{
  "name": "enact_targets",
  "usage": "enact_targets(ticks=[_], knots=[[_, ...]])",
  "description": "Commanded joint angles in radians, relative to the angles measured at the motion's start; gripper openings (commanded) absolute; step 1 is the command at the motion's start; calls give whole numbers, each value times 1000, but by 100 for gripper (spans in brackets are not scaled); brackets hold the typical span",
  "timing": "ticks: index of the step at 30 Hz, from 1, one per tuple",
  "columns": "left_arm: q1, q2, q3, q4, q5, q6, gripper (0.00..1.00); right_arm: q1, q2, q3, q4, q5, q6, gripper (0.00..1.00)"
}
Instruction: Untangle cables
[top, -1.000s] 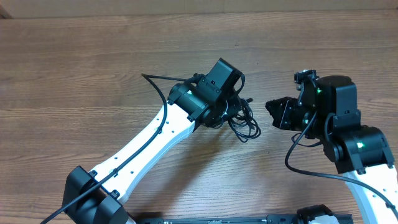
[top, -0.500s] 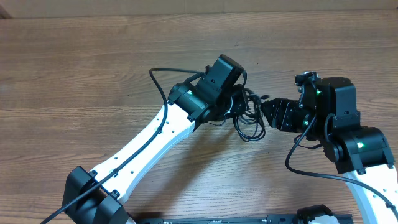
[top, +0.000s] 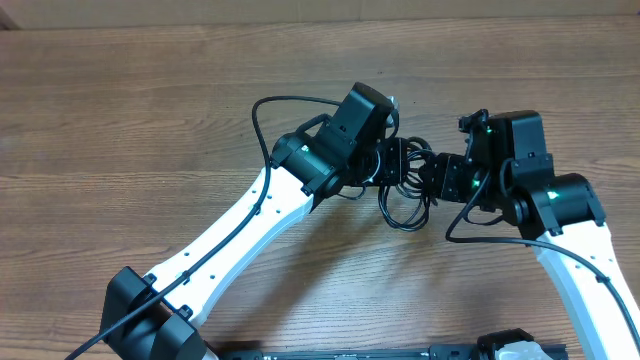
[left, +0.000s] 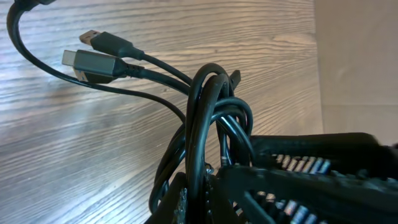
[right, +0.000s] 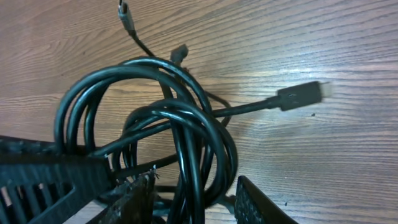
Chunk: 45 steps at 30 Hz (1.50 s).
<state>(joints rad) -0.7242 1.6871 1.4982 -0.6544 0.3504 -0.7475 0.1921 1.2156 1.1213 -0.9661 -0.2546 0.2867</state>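
Jaws of the left gripper (left: 205, 183) apparently pinch the knotted bundle of thin black cables (top: 402, 205) over the wooden desk (top: 150, 100), anchoring it so the right gripper (right: 193, 199), jaws spread astride a loop, can pull.

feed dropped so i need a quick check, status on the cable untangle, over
Left gripper shut on the cables. Right gripper open, straddling the same tangle. Plug ends loose over the table; no obstruction seen.
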Motion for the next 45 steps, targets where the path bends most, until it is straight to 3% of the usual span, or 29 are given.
enact_targets(ticks=[1,32,36,40,45], knots=[[4,-7,16,27,43,34,4,3,-3,1,7,7,-7,38],[-19,-7,16,144,122,-46,4,3,-3,1,22,-1,-3,21],[-31,-7,16,159,122,-46,4,3,-3,1,18,0,-3,18],[-36,-7,16,159,121,-47,4,3,-3,1,12,0,-3,4],[-36,-7,16,156,115,-46,4,3,-3,1,8,0,-3,4]])
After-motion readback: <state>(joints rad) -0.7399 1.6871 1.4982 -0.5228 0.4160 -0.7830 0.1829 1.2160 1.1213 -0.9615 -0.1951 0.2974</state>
